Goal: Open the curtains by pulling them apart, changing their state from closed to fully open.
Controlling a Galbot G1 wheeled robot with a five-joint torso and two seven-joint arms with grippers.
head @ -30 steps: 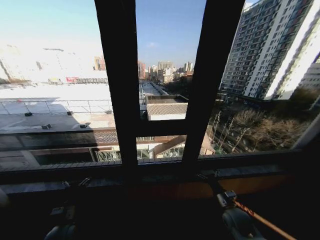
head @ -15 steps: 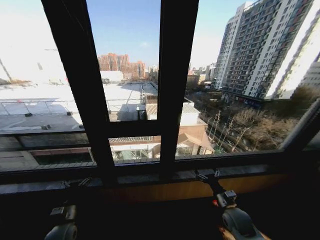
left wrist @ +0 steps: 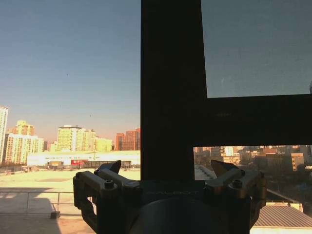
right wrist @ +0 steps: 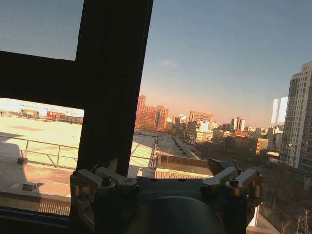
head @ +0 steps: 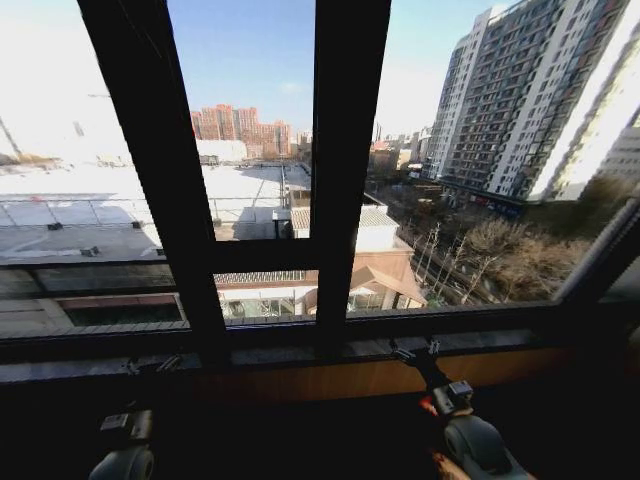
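Note:
The curtains are out of view; bare glass and the city outside lie ahead. My left gripper (head: pixel 150 365) is held low in front of the window sill at the lower left of the head view. In the left wrist view the same left gripper (left wrist: pixel 168 168) is open, its fingertips (left wrist: pixel 114 166) spread wide with nothing between them. My right gripper (head: pixel 416 350) reaches up to the sill right of centre. The right gripper (right wrist: pixel 165 165) is also open and holds nothing, facing the glass.
Two thick black window frame bars (head: pixel 345 170) (head: pixel 150 170) rise in front of me, joined by a crossbar (head: pixel 265 255). A dark sill (head: pixel 300 352) with a wooden strip (head: pixel 330 378) under it runs across below. Another dark frame edge (head: pixel 610 260) slants at the far right.
The whole head view has shifted since a second ago, so the window bars stand further left in the picture. Both grippers keep the same low pose.

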